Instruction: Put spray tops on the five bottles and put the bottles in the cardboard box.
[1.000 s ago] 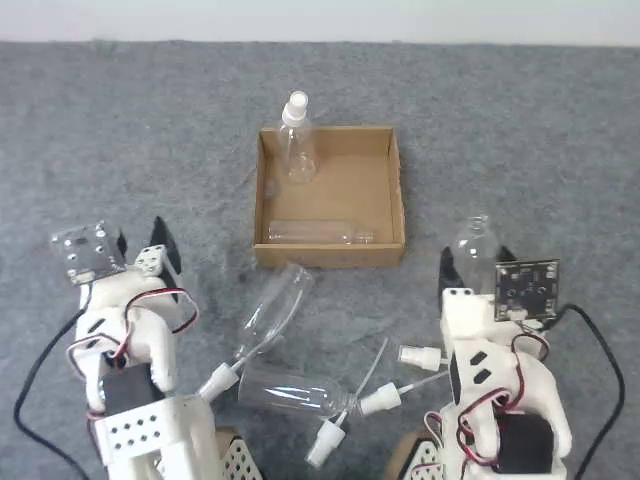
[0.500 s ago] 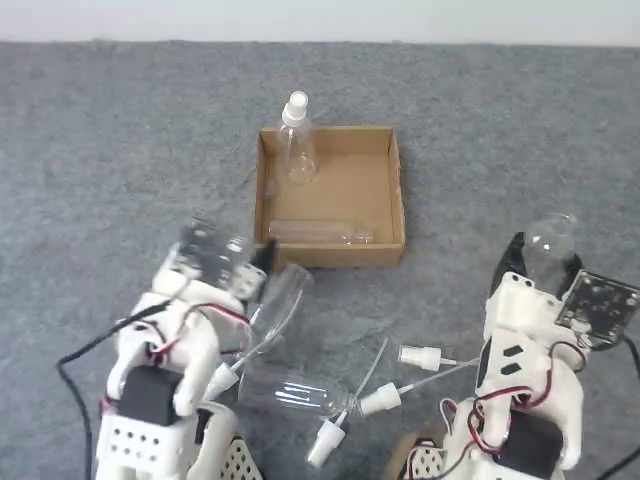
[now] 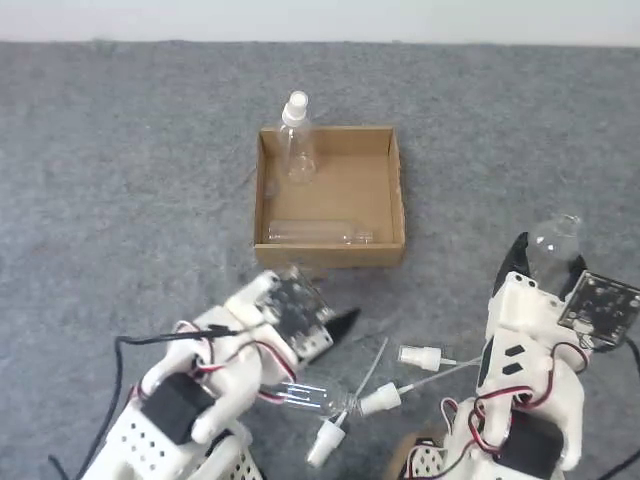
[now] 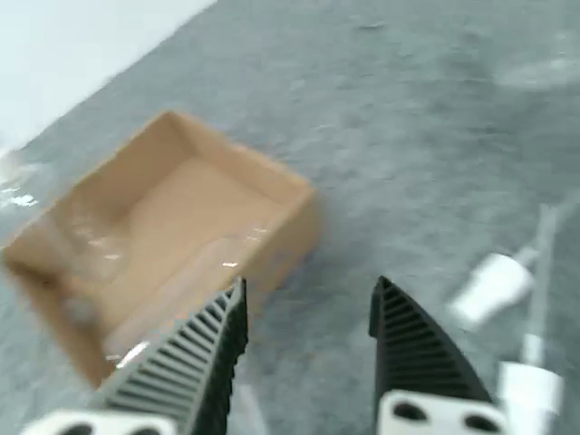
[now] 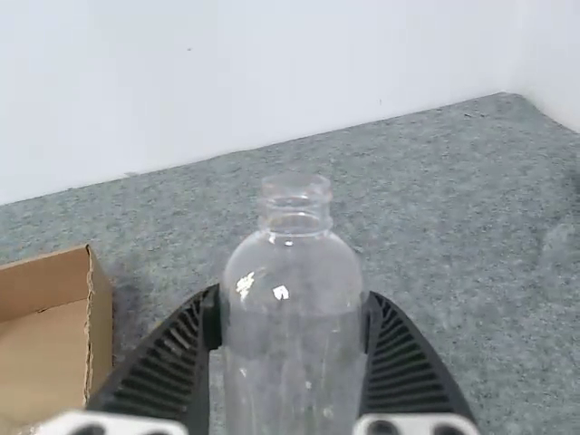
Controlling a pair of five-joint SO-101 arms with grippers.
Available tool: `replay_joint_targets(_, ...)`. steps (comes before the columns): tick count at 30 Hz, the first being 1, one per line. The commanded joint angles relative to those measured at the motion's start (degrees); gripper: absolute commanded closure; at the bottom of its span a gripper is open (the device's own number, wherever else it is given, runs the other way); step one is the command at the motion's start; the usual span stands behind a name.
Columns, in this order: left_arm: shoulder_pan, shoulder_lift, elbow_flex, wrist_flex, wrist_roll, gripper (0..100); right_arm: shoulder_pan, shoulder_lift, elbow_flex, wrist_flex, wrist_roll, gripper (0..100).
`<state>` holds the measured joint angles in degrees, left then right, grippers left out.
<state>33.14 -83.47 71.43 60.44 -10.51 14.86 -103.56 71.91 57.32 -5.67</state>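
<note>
An uncapped bottle [image 5: 291,245] is held upright, clamped between the fingers [image 5: 163,362] of the right gripper [image 5: 291,296], with its open neck uppermost. In the high view it is seen over the grey desk [image 3: 120,150], to the right of the cardboard box [image 3: 330,258] and well apart from it. The fingers [image 4: 195,362] of the left gripper [image 4: 313,290] are spread apart and nothing is gripped between them. This gripper is held low over the desk just in front of the box's near wall.

Two bottles are contained in the box. A capped bottle [image 3: 297,145] is stood in the far left corner, its white top rising above the rim. A flat bottle [image 3: 315,233] is laid on its side along the near wall.

In front of the box a lying bottle [image 3: 305,395] is found on the desk, much of it covered by the left arm [image 3: 200,400], which is stretched across it. Three white spray tops with thin tubes are scattered nearby. The first spray top [image 3: 422,355] is placed just beside the right arm [image 3: 520,380], the second spray top [image 3: 380,400] is set close to the lying bottle's end, and the third spray top [image 3: 325,440] is left nearest the front edge. The ground between the box and these loose parts is taken up by the left gripper.
</note>
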Motion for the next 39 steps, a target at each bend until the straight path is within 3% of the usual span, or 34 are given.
replay_joint_targets(1,5.80,0.00,0.84,-0.70,2.55,79,1.98,-0.40,-0.70,-1.71,-0.62,94.0)
replay_joint_targets(8,6.68,2.73,1.01,-1.05,2.46,79,4.79,-0.40,-0.70,-3.21,-0.62,94.0)
replay_joint_targets(22,10.90,37.01,-7.96,-13.45,2.64,79,7.60,-0.40,-0.70,-3.30,-0.62,94.0)
replay_joint_targets(34,21.10,57.14,-28.70,-2.90,2.64,79,7.69,-0.40,-0.62,-2.95,-0.62,94.0)
replay_joint_targets(39,24.00,64.35,-30.90,-3.25,3.87,79,7.43,-0.40,0.35,-3.47,-0.62,94.0)
